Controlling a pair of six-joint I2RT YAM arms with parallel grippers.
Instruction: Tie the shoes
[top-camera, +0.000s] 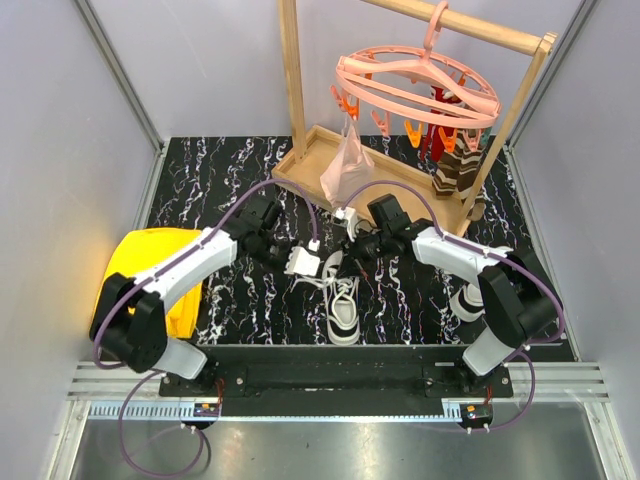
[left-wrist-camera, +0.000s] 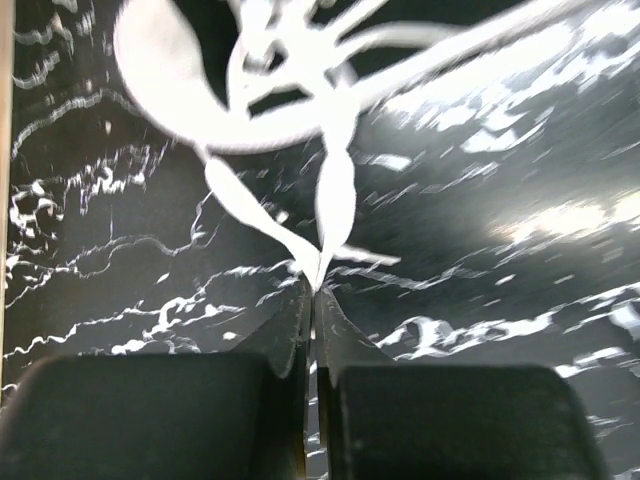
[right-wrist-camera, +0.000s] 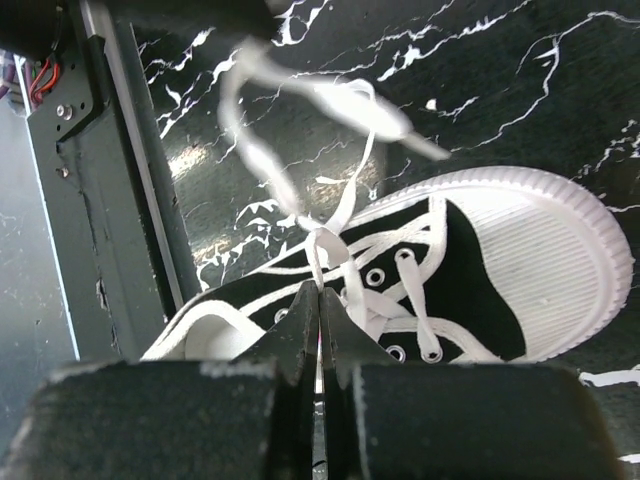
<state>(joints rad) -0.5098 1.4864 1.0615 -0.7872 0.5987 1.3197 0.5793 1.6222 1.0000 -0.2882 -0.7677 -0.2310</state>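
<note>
One sneaker (top-camera: 343, 312) lies mid-table, toe away from the arms' bases; in the right wrist view it (right-wrist-camera: 470, 270) shows black canvas, a white ribbed toe cap and white laces. My left gripper (top-camera: 318, 265) hovers just left of its laced end, and its jaws (left-wrist-camera: 315, 287) are shut on a white lace (left-wrist-camera: 335, 195) that runs up to a blurred loop. My right gripper (top-camera: 354, 249) is above the shoe's far end, shut (right-wrist-camera: 320, 288) on another strand of lace (right-wrist-camera: 322, 250). A second shoe (top-camera: 467, 300) shows partly behind the right arm.
A yellow cloth (top-camera: 160, 270) lies at the left. A wooden rack (top-camera: 292, 90) with a tray base (top-camera: 320, 165) stands behind, carrying a pink clip hanger (top-camera: 415, 90), a plastic bag (top-camera: 347, 165) and brown striped socks (top-camera: 455, 170).
</note>
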